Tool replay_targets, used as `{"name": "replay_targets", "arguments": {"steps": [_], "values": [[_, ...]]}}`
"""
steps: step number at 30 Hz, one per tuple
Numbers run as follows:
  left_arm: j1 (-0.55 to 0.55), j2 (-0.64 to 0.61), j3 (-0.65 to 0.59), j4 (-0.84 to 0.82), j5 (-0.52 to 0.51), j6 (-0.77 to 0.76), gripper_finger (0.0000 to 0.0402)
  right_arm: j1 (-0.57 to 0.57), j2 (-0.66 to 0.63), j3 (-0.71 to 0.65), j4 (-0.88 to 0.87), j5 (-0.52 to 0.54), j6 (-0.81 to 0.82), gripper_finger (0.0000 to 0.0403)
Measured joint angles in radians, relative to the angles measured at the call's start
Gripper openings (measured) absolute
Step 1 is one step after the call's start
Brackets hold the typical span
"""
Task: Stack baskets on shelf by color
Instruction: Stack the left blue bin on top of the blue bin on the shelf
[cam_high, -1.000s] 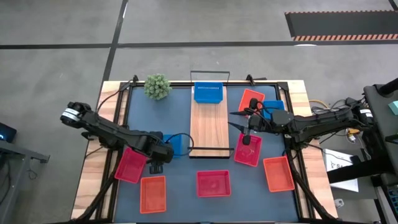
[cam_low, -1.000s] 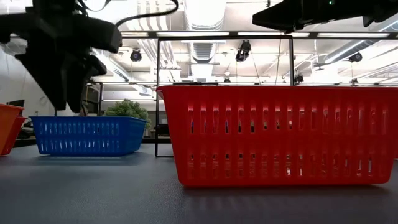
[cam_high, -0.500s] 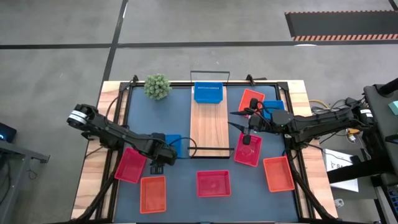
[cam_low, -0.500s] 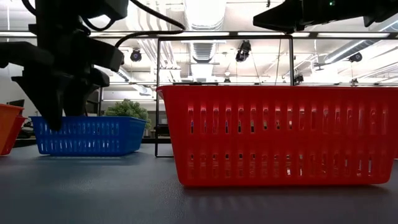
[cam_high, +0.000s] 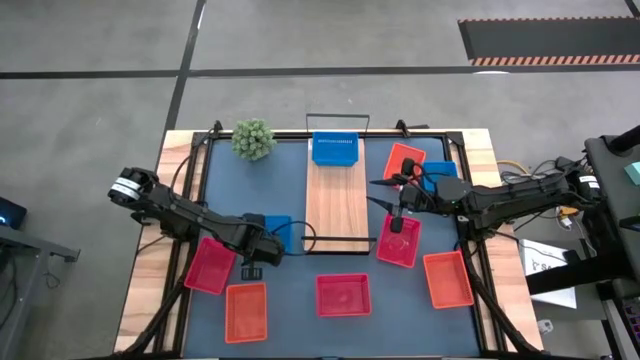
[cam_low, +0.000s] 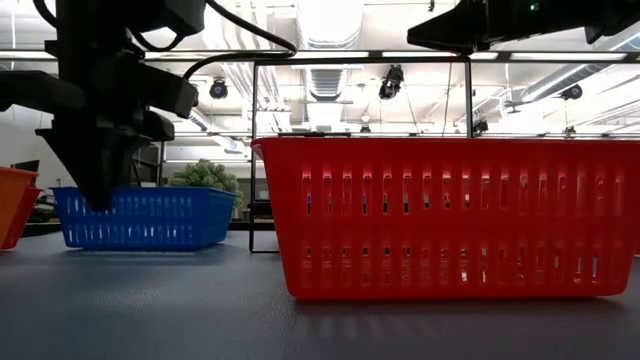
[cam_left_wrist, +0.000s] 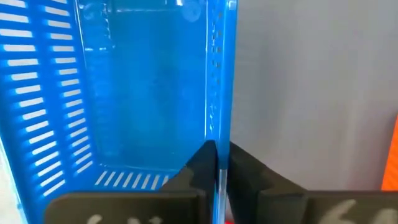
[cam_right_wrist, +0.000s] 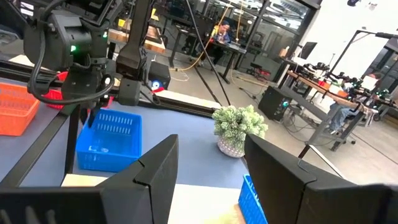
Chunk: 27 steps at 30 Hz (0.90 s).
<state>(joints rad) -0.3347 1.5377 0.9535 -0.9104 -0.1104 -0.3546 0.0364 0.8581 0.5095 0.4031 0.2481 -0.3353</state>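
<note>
A blue basket (cam_high: 281, 232) (cam_low: 150, 216) rests with its bottom on the dark-blue mat, left of the shelf (cam_high: 335, 200). My left gripper (cam_high: 256, 250) (cam_left_wrist: 217, 177) stands over the basket's near-left corner, shut on its wall. Another blue basket (cam_high: 335, 148) sits on the shelf's far end. My right gripper (cam_high: 384, 195) (cam_right_wrist: 208, 180) hangs open, clear of the table, between the shelf and a red basket (cam_high: 398, 242), with nothing between its fingers. My left gripper pinches the blue basket's near wall (cam_left_wrist: 218, 134) close to its left end, one finger inside the basket and one outside. The fingers (cam_low: 97, 190) come from above, pointing down. The basket stays level, with its bottom on the mat.
Around the mat lie a pink-red basket (cam_high: 210, 265), an orange basket (cam_high: 246, 312), a red basket (cam_high: 343, 294), an orange basket (cam_high: 447, 278), and a red (cam_high: 405, 158) and a blue basket (cam_high: 442, 172) at the far right. A green plant ball (cam_high: 254, 139) stands at the far left.
My left gripper has come down over the blue basket's near-left corner and has shut on its wall. The basket has stayed on the mat.
</note>
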Motion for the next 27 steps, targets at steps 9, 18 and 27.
{"name": "replay_targets", "arguments": {"steps": [9,18,27], "values": [[0.001,-0.002,0.036,-0.125,0.003,-0.006,0.0002,0.000,-0.006,0.000,-0.006,0.000,-0.005,0.0178],[0.001,-0.002,0.192,-0.371,-0.076,0.018,0.0001,0.000,-0.074,-0.001,-0.090,0.000,0.010,0.0178],[0.062,-0.003,0.314,-0.393,-0.282,0.151,0.0000,0.000,-0.141,-0.002,-0.191,-0.001,0.048,0.0178]]}}
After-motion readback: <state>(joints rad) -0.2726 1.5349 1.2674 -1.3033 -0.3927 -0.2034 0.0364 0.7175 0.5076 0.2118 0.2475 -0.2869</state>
